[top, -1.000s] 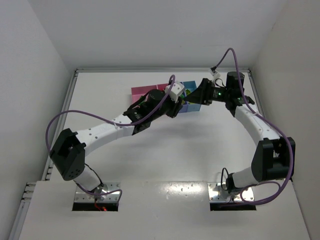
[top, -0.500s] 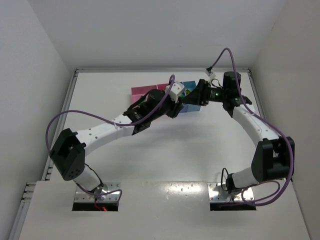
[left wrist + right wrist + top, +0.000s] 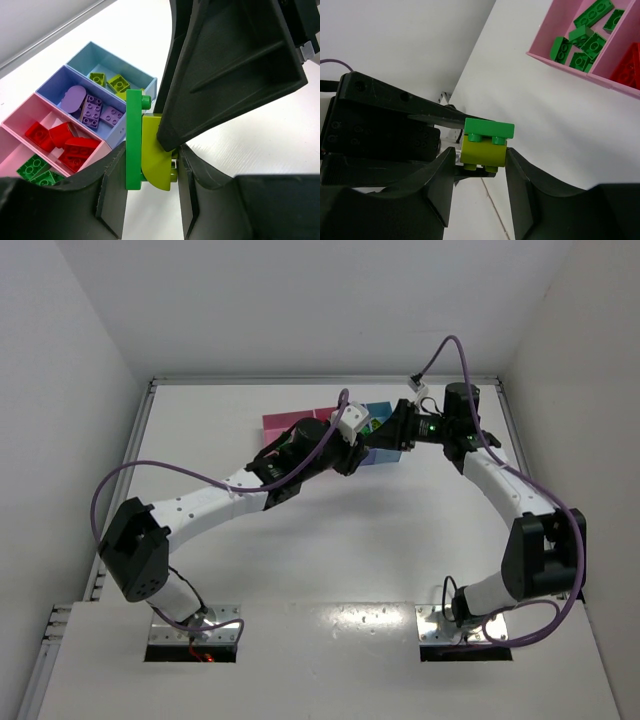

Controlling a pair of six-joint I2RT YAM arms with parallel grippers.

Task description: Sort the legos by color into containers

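My left gripper (image 3: pixel 150 167) pinches across the stack (image 3: pixel 149 150), green plate (image 3: pixel 134 145) against one finger. My right gripper (image 3: pixel 481 155) pinches only the lime block (image 3: pixel 482 150). Bins (image 3: pixel 120 60) lie near; my left gripper lets go next.

Setting: robotics lab, enclosed test cell.
Evidence:
- white table (image 3: pixel 380 530) boxed in by plain white panels (image 3: pixel 60 360) on the left, right and far sides
- two jointed robot arms (image 3: pixel 210 505) on metal base plates (image 3: pixel 228 628) bolted at its near edge
- purple cables (image 3: pixel 453 338) looping loose along both arms
- a row of coloured plastic bins (image 3: pixel 125 67) holding toy blocks (image 3: pixel 91 107), sorted by colour
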